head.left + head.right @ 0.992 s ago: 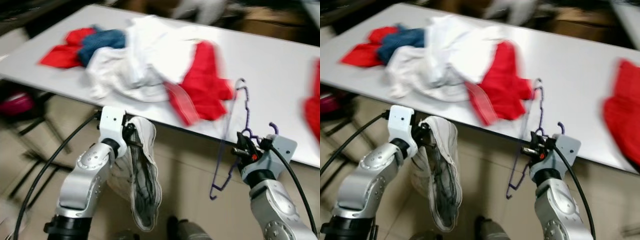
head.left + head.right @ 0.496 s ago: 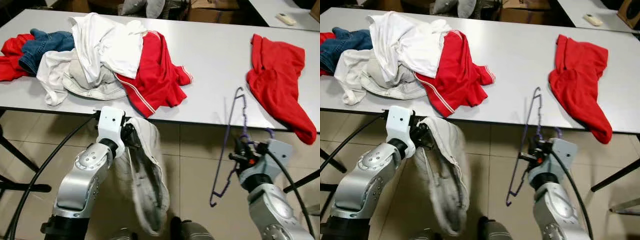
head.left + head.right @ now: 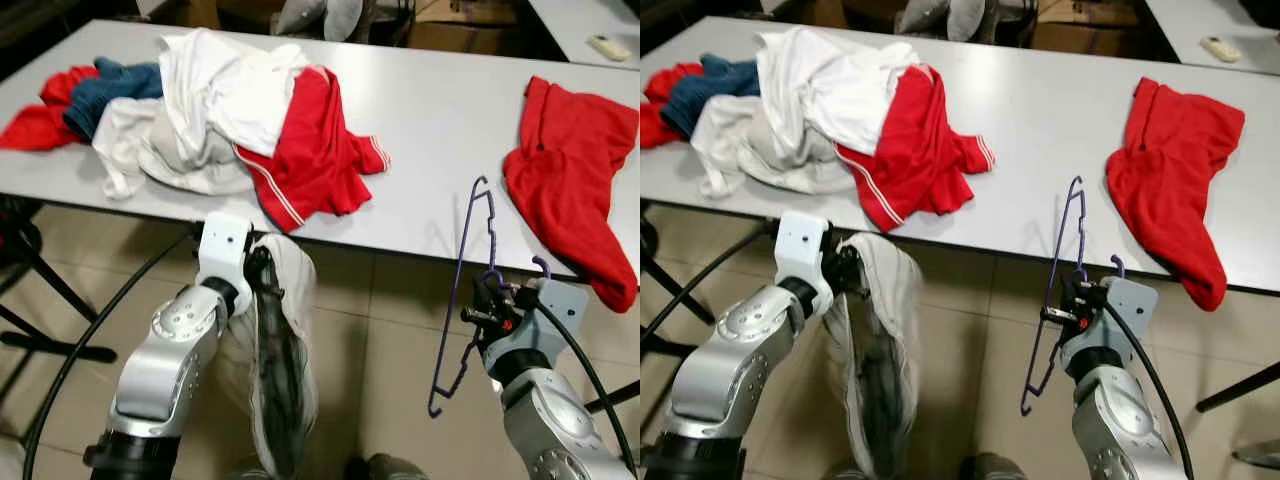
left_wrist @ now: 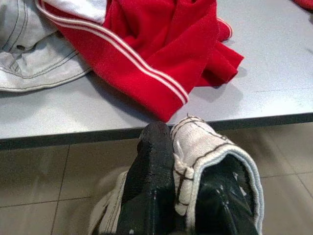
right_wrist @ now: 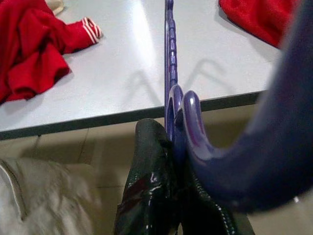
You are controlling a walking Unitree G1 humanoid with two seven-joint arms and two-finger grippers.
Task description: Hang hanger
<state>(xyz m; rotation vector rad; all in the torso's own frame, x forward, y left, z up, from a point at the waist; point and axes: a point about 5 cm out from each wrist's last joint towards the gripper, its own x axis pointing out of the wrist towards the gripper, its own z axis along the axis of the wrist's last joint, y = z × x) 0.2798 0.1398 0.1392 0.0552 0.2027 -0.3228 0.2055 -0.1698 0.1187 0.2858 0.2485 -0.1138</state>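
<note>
A purple hanger [image 3: 463, 300] is clamped in the right tool [image 3: 487, 316], held upright below and in front of the grey surface [image 3: 450, 130] edge, its hook near the tool. A whitish garment [image 3: 280, 370] is pinched by the left tool [image 3: 258, 275] and hangs down toward the tiled floor [image 3: 390, 330]. Farther back, a red shirt with white stripes [image 3: 320, 150] lies at the surface's near edge, against a pile of white clothes [image 3: 215, 95] and blue jeans [image 3: 110, 90]. A second red garment [image 3: 575, 170] is draped over the edge on the right.
</note>
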